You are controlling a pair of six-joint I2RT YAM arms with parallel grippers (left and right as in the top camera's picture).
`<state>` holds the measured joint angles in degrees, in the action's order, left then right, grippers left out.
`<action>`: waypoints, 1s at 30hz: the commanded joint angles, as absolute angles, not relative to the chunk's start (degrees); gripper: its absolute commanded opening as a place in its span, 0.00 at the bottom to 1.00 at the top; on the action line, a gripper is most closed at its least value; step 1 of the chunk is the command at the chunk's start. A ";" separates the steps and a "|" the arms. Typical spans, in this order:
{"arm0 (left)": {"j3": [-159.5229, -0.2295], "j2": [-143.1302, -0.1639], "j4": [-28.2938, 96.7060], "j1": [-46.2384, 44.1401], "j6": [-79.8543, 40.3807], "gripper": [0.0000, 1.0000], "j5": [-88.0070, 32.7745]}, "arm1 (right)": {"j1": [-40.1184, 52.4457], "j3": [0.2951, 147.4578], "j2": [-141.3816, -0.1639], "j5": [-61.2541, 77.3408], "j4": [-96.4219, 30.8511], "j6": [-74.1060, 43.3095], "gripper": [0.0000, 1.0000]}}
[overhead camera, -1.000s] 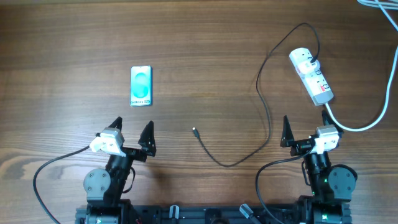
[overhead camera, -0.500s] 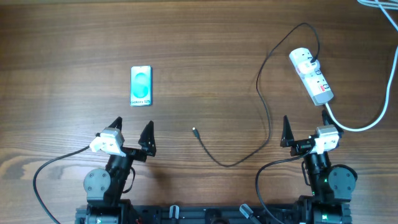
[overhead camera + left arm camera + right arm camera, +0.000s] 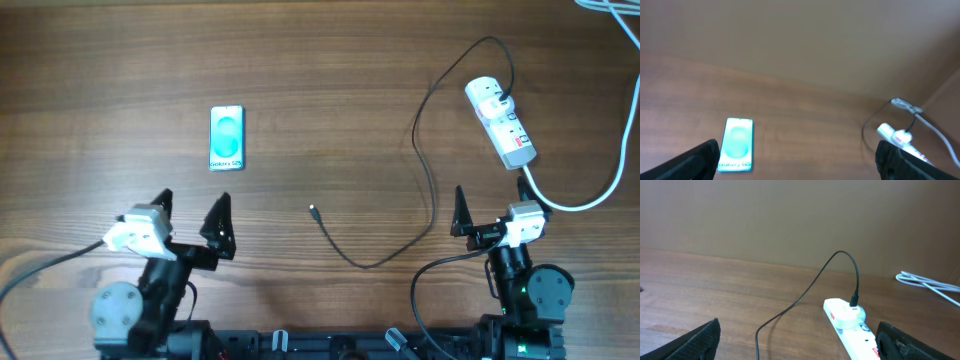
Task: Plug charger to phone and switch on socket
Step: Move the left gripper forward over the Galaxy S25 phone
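At near edge, L pincer [image 3: 193, 197] & R pincer [image 3: 797, 324] gape wide, empty; open table [image 3: 100, 60] around phone [image 3: 227, 138], charger [image 3: 366, 265].

Wooden table [image 3: 320, 60] (brown wall [image 3: 800, 40] behind)

A robotics lab bench, it seems: a wood-grain desk [image 3: 300, 60] with a left arm [image 3: 148, 288] and a right arm [image 3: 517, 272] mounted at its near edge, a plain brown board wall [image 3: 790, 215] behind, and a white power strip [image 3: 501, 122] and black cable [image 3: 375, 265] lying on top
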<state>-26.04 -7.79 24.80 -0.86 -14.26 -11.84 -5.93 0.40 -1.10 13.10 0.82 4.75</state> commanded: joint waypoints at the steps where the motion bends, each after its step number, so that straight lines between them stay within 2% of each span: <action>1: -44.34 -25.91 32.80 -1.13 -13.80 1.00 -12.64 | -6.07 0.30 -1.02 13.82 1.06 4.12 1.00; 7: -68.58 -56.47 51.29 -1.13 -13.65 1.00 -16.67 | -6.07 0.30 -1.02 13.82 1.06 4.14 1.00; 10: -70.57 -67.05 53.63 -1.13 -14.50 1.00 -17.17 | -6.07 0.30 -1.02 13.82 1.08 4.12 1.00; 15: -70.57 -83.46 54.30 -1.13 -26.24 1.00 -17.32 | -6.07 0.30 -1.02 13.82 1.06 4.14 1.00; 18: -70.57 -88.14 54.30 -1.13 -26.20 1.00 -17.96 | -6.07 0.30 -1.02 13.82 1.06 4.12 1.00; 30: -70.57 -88.51 54.28 -1.13 -26.17 1.00 -17.96 | -6.07 0.30 -1.02 13.82 1.06 4.12 1.00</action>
<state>-69.93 -88.33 54.11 -0.86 -25.67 -17.06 -5.93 0.36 -1.28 13.13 0.84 4.75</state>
